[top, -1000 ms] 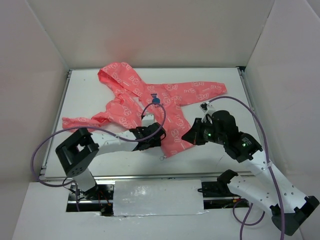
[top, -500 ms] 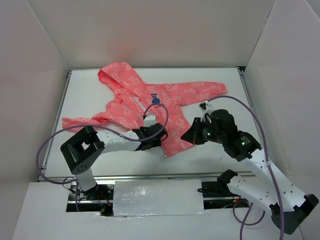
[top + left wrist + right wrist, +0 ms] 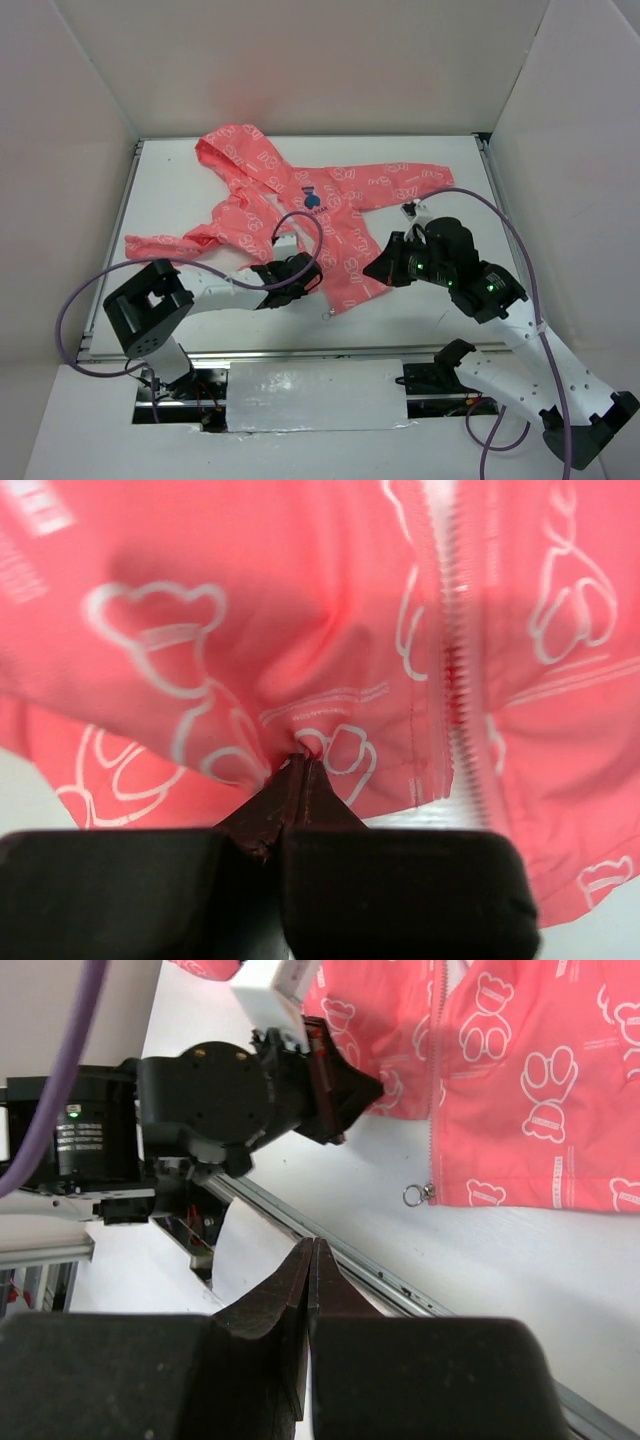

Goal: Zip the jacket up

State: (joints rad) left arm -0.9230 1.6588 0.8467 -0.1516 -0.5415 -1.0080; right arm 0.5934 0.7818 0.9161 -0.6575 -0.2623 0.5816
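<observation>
The coral-pink jacket (image 3: 335,205) lies spread on the white table (image 3: 180,190), hood at the back left and hem toward me. Its zipper (image 3: 455,680) runs down the front, and the ring pull (image 3: 415,1195) sits at the hem's bottom edge. My left gripper (image 3: 303,757) is shut on a pinch of jacket fabric just left of the zipper, near the hem. From the right wrist view the left gripper (image 3: 362,1088) shows at the hem's left corner. My right gripper (image 3: 313,1245) is shut with nothing in it, hanging above the table beside the hem's right side.
White walls (image 3: 70,150) enclose the table on three sides. A metal rail (image 3: 330,1250) runs along the table's near edge. Purple cables (image 3: 300,225) loop over both arms. A white taped plate (image 3: 315,395) sits between the arm bases.
My left gripper has closed from wide open onto the jacket fabric near the hem, and its arm has shifted a little. The right arm has hardly moved.
</observation>
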